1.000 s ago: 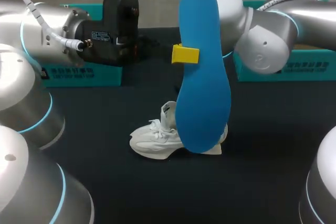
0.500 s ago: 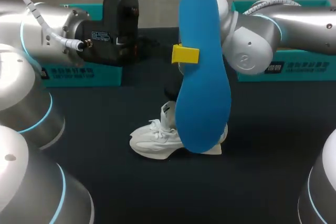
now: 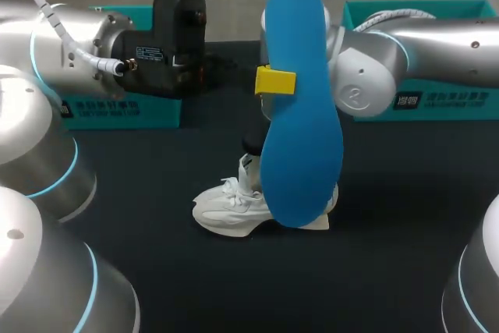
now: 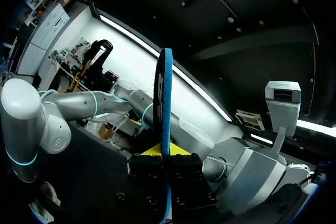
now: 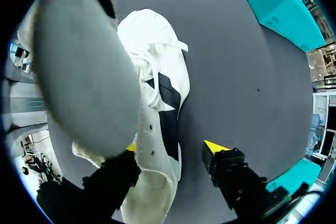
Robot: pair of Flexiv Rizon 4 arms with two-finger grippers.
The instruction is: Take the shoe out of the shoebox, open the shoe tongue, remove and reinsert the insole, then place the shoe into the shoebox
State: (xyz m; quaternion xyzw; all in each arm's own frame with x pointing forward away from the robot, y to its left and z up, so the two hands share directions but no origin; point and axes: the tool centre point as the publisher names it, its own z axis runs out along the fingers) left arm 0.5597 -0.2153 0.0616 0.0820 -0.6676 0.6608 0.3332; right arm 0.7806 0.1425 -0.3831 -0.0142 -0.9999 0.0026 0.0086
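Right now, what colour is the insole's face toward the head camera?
Bright blue: the insole shows best in the head view.

Blue insole (image 3: 300, 107) upright in left jaws, white shoe (image 3: 228, 208) behind it

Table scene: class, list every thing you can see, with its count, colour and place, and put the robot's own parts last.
Insole: one, blue, held upright above the shoe.
Shoe: one, white, standing mid-table.
Boxes: two, teal, at the table's far edge, one on each side.
Table: one, black.
Left gripper: one, black with yellow tips, shut on the insole.
Right gripper: one, black with yellow tips, open, with the shoe between its fingers.
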